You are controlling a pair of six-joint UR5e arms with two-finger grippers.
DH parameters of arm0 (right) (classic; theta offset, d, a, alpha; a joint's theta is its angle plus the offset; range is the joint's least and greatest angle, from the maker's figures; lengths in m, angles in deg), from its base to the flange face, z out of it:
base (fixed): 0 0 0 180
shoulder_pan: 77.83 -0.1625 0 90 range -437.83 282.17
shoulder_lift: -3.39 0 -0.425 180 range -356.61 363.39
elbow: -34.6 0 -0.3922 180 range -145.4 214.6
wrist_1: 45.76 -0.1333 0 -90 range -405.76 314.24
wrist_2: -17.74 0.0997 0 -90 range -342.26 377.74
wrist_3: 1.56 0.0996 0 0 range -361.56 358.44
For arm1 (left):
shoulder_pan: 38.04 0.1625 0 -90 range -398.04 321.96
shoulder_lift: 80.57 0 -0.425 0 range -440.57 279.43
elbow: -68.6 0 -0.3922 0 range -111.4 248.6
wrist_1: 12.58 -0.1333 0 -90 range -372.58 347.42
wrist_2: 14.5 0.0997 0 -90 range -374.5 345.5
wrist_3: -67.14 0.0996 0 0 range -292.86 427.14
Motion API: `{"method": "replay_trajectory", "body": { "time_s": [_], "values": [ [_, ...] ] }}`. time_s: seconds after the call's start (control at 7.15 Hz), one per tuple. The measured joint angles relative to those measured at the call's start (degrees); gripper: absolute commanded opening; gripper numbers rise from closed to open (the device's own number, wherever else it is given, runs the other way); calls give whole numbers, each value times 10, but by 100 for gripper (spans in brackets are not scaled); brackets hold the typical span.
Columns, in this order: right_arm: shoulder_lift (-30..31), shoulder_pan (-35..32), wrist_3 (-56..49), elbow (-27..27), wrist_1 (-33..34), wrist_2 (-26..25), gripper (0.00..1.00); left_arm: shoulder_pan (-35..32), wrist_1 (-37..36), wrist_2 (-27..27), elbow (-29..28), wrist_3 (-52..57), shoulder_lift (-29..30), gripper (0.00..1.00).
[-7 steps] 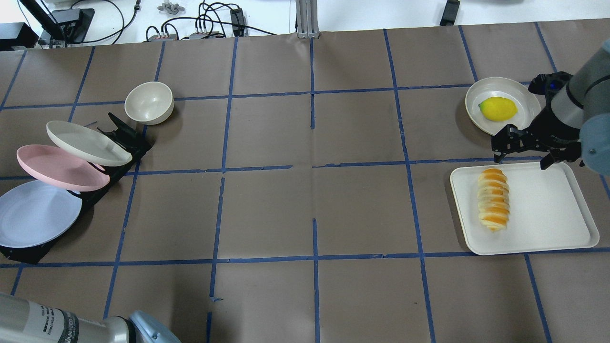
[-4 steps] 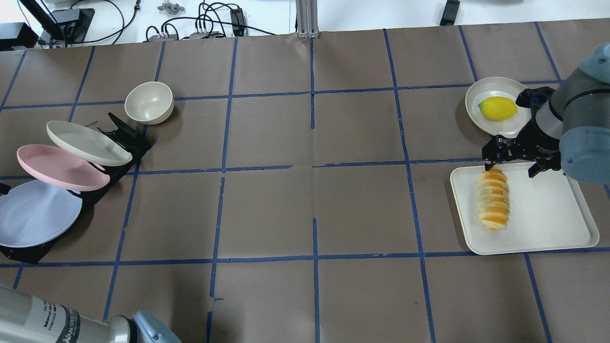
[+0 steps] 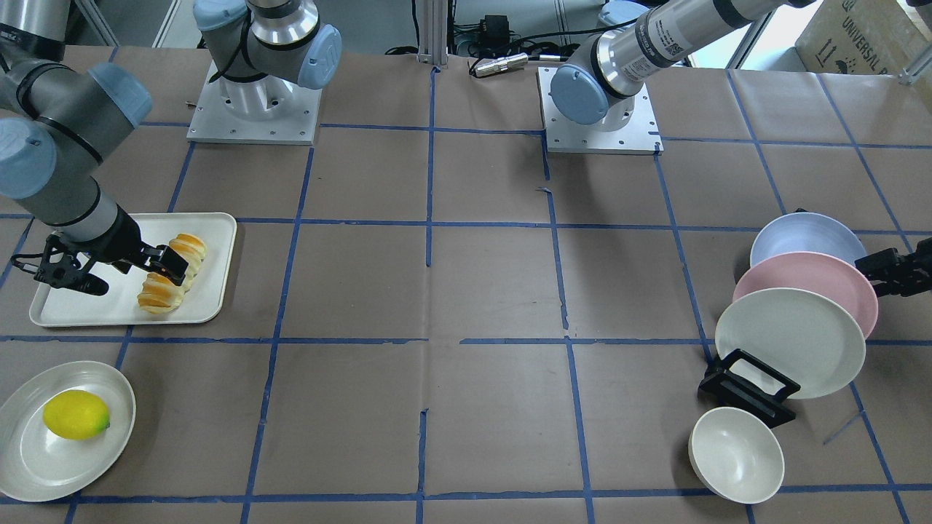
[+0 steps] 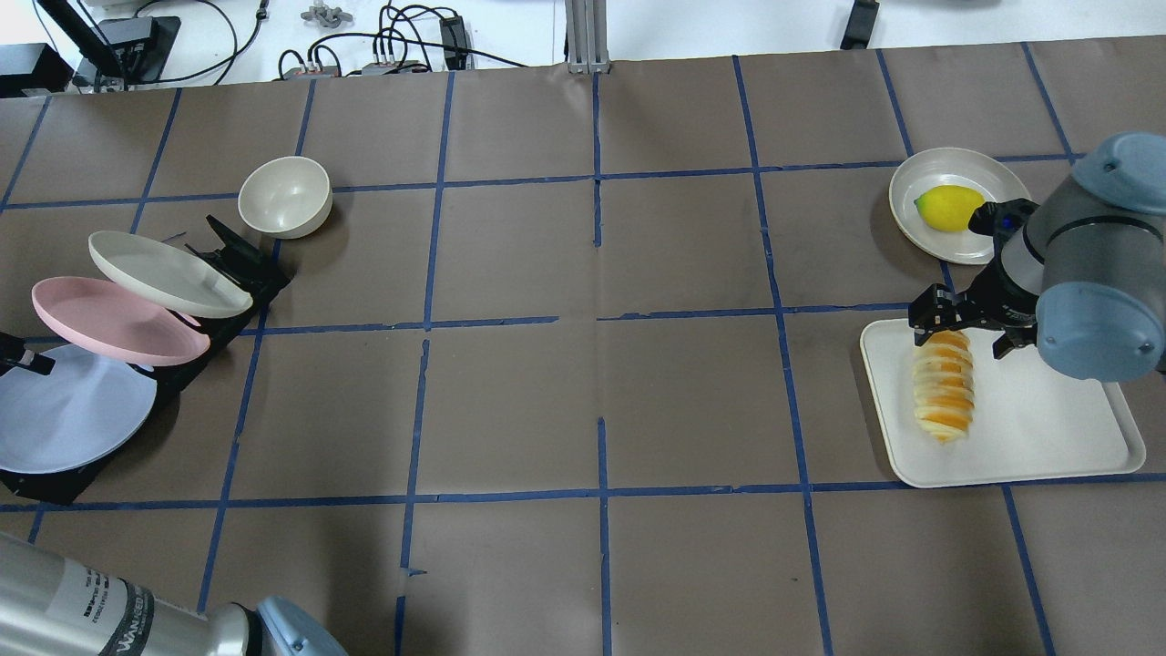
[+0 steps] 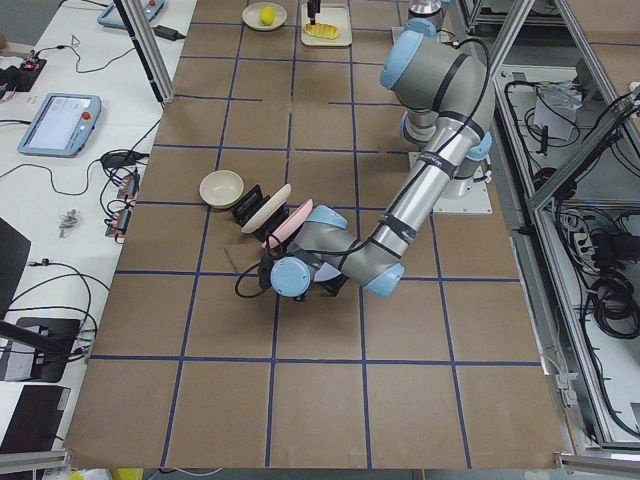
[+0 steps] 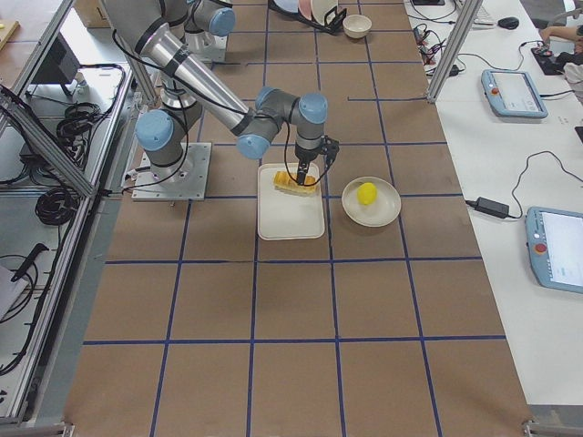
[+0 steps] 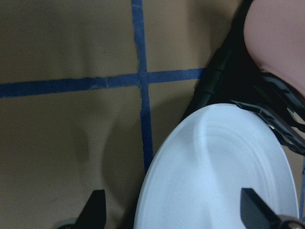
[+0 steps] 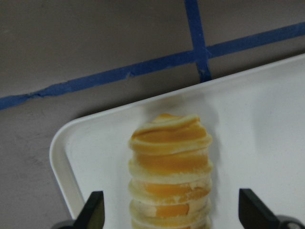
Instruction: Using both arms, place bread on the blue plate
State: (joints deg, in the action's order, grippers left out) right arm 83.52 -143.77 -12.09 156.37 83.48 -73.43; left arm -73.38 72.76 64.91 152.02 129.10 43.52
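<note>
The bread [image 4: 946, 392], striped orange and cream, lies on a white tray [image 4: 1048, 419] at the right; it also shows in the front view [image 3: 162, 295] and the right wrist view [image 8: 170, 167]. My right gripper [image 4: 966, 328] is open, its fingers either side of the bread's far end, not closed on it. The blue plate [image 4: 68, 410] leans at the near end of a black rack on the left. My left gripper [image 4: 18, 355] is open at the plate's rim; in the left wrist view its fingertips straddle the plate [image 7: 214, 176].
A pink plate [image 4: 118, 321] and a cream plate [image 4: 168, 273] lean in the black rack [image 4: 241, 264] behind the blue one. A cream bowl [image 4: 284, 196] stands beyond the rack. A yellow lemon [image 4: 950, 207] lies on a cream plate [image 4: 920, 232] beyond the tray.
My right gripper has come down over the bread's far end. My left gripper has come into view at the blue plate's edge.
</note>
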Motion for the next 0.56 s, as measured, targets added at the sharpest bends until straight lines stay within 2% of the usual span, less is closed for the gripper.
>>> {"method": "replay_trajectory", "body": {
  "time_s": [0.14, 0.56],
  "values": [
    [-4, 2, 0, 18, 27, -12, 99, 0, -1, 1, -2, 1, 2, 2],
    [-6, 4, 3, 55, 71, -20, 97, 1, -1, 4, -6, 1, 0, 0]
  ]
}}
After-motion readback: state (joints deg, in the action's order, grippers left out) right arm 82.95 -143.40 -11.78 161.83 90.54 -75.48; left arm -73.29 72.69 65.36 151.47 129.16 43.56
